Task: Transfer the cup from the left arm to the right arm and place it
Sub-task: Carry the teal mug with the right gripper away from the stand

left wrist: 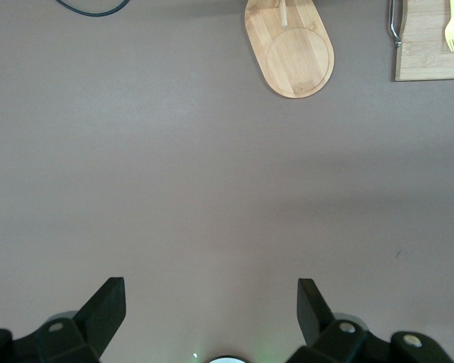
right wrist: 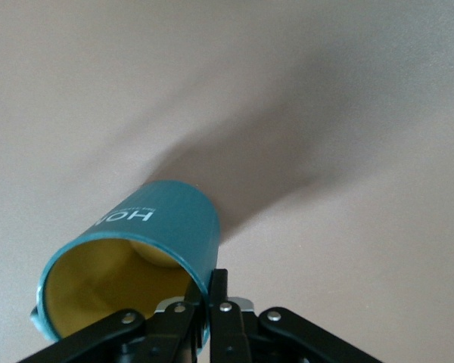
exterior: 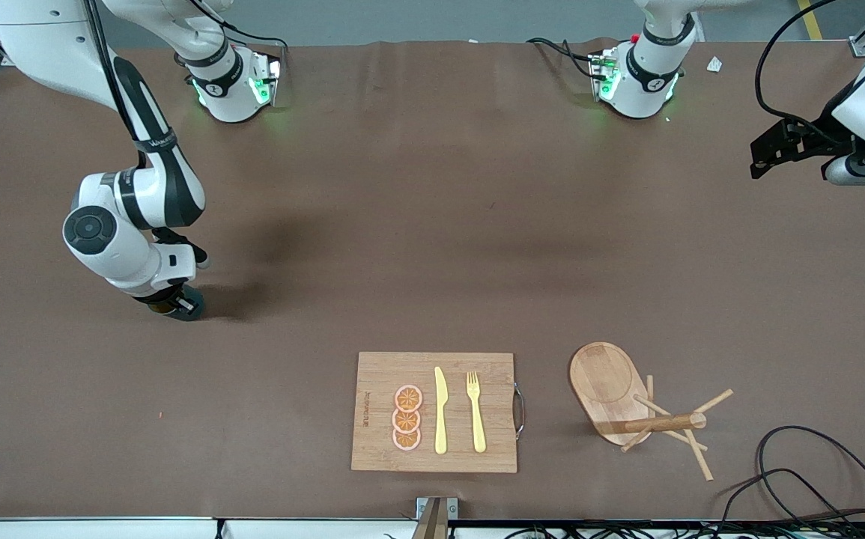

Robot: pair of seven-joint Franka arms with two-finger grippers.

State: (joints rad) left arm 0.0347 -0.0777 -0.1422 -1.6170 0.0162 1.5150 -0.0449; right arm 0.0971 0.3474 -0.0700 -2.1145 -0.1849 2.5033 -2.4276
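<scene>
Cup (right wrist: 147,249): teal outside, yellow inside, white lettering on its wall; at the right arm's end of the table, held low at the tabletop.
Right gripper (right wrist: 209,302): fingers pinched on the cup's rim, one inside and one outside.
Left gripper (left wrist: 212,306): fingers spread wide, nothing between them; over bare table at the left arm's end, waiting.
Peg stand (exterior: 630,408): standing upright, beside the board.
Board (exterior: 434,412): carries orange slices (exterior: 407,418), knife (exterior: 440,410) and fork (exterior: 475,411).
</scene>
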